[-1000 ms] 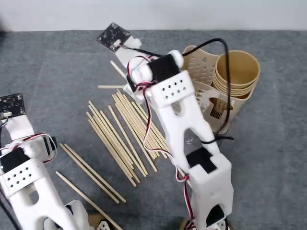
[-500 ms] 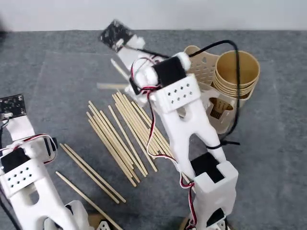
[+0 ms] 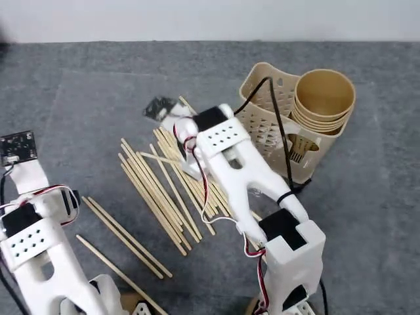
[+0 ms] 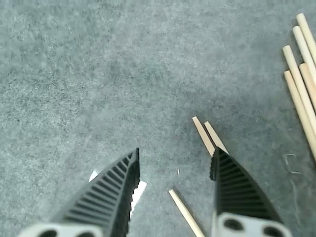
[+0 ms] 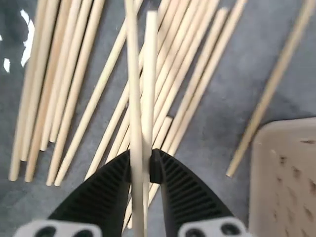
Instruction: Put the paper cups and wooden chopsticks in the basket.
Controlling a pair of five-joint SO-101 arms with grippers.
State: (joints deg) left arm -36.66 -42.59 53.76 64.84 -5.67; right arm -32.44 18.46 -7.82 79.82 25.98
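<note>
The right gripper [image 5: 140,157] has pulled back from the far edge of the desk. It now sits over the loose pile of pale wooden chopsticks [image 3: 164,190] at mid-desk, jaws clamped on a pair of chopsticks [image 5: 149,74]. The grasp looks made, and setting them down on the pile is probably next; the beige perforated plastic basket [image 3: 262,125] is near the far right corner (the stack of tan paper cups [image 3: 325,98] already stands inside it). The left gripper [image 4: 175,157] hangs spread and empty by the near left corner.

Left gripper [image 4: 176,154] points down, fingers [image 4: 118,190] spread wide; right arm [image 3: 244,176] stretches forward, right gripper [image 5: 140,160] pinched tight on two chopsticks [image 5: 149,74].
</note>
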